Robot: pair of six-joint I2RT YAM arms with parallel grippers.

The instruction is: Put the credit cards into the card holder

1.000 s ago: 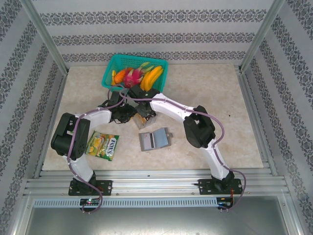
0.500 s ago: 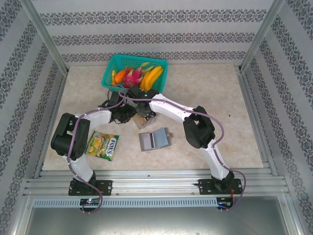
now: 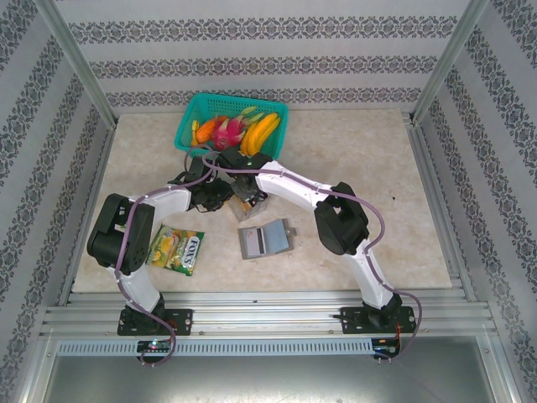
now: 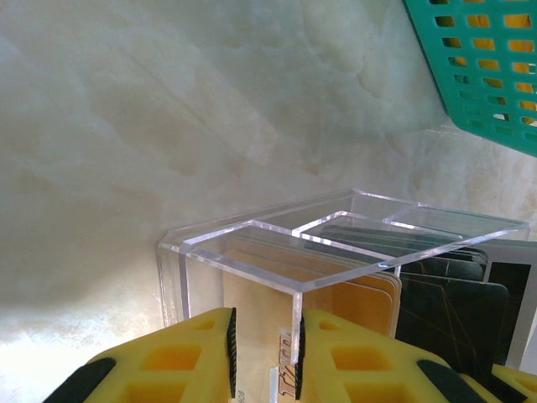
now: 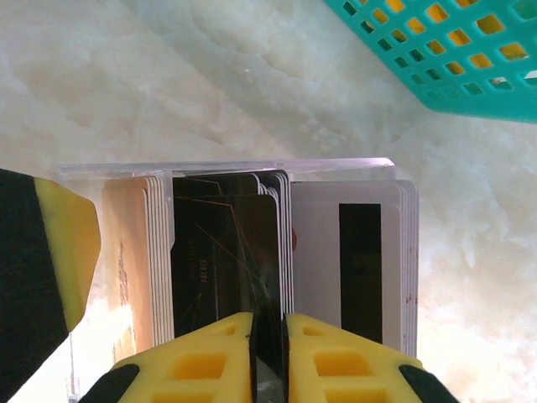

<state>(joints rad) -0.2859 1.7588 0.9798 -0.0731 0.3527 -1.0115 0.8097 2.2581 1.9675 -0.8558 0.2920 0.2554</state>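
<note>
The cards stand on edge in a clear box, three packs side by side: tan cards, dark cards, and white cards with a black stripe. The holder, grey and square-ish, lies flat on the table, near the box.

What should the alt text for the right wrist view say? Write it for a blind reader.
The right tool pinches a dark card standing in a clear box, between a stack of tan cards and a stack of white cards with a black stripe. A green basket sits at the upper right on a pale marbled table.
</note>
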